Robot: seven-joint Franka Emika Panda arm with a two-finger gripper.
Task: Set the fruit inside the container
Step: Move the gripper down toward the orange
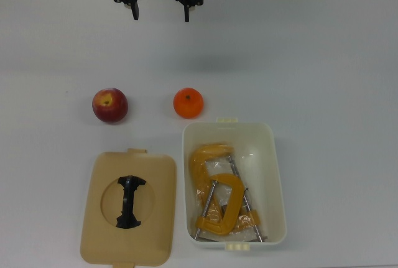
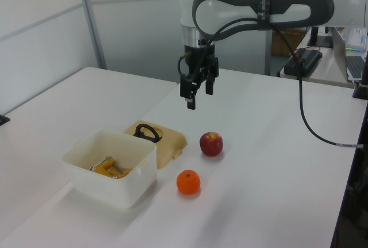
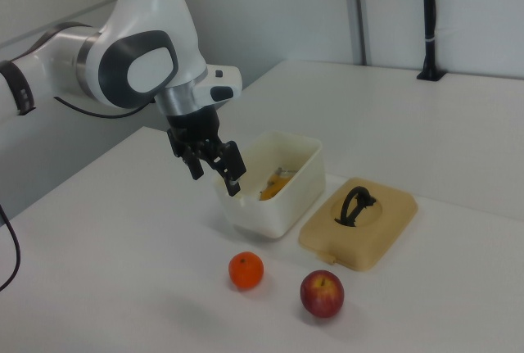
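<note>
A red apple (image 1: pixel 110 106) with a yellow patch and a bright orange mandarin (image 1: pixel 188 103) rest side by side on the white table, apart from each other. Just below the mandarin in the top view stands the white rectangular container (image 1: pixel 278 175), uncovered, with no fruit in it. My gripper (image 1: pixel 160 15) hangs open and empty above the table, well above and beyond the fruit at the top view's upper edge. The left view shows the gripper (image 2: pixel 200 94) high over the apple (image 2: pixel 211 144) and the mandarin (image 2: pixel 188 182), with the container (image 2: pixel 109 184) to their left.
Orange C-clamps (image 1: pixel 217 193) lie inside the container. A flat tan lid (image 1: pixel 155 231) with a black handle lies on the table beside it, below the apple in the top view. A black cable (image 2: pixel 310 127) trails from the arm across the left view's right.
</note>
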